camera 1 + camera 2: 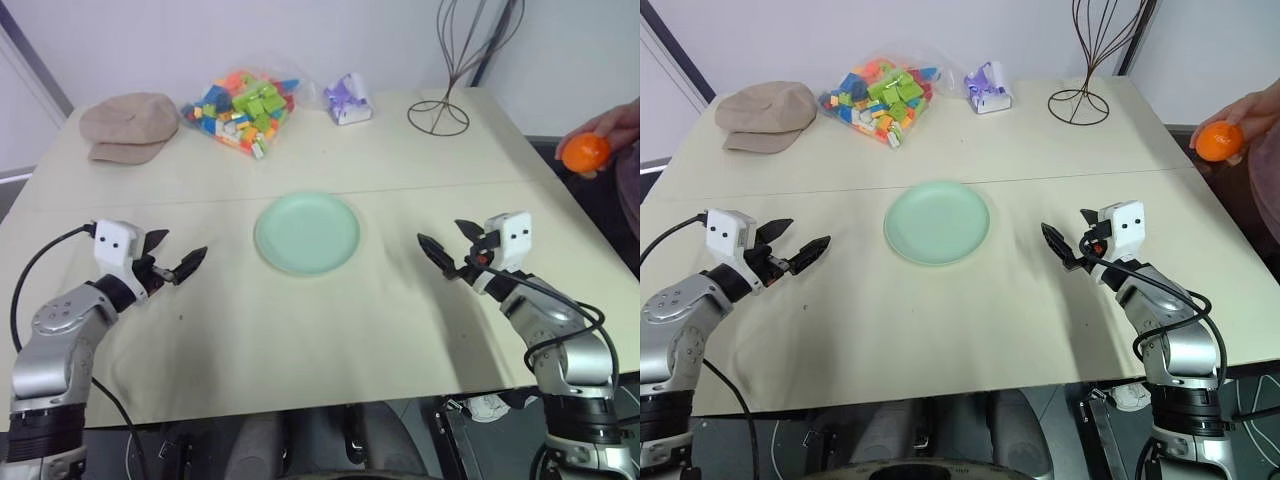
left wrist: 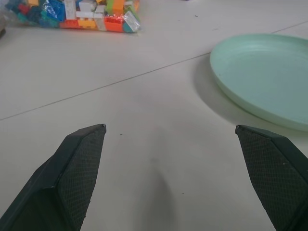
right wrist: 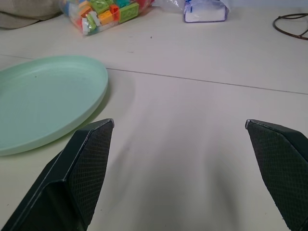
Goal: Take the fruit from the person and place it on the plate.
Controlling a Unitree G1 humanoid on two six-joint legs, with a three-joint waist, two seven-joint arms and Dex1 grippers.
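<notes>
Both arms extend low over the table (image 1: pixel 400 330), flanking the plate (image 1: pixel 307 232). Left end effector (image 1: pixel 172 258) and right end effector (image 1: pixel 448 247): fingers spread wide, holding nothing. The fruit (image 1: pixel 585 152) sits in the person's hand (image 1: pixel 612 130), apparently beyond the table's right edge

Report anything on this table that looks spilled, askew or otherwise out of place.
Nothing stands out. The plate lies flat and empty mid-table; the bricks stay inside their clear bag; the cap and wire stand sit undisturbed along the far edge.
</notes>
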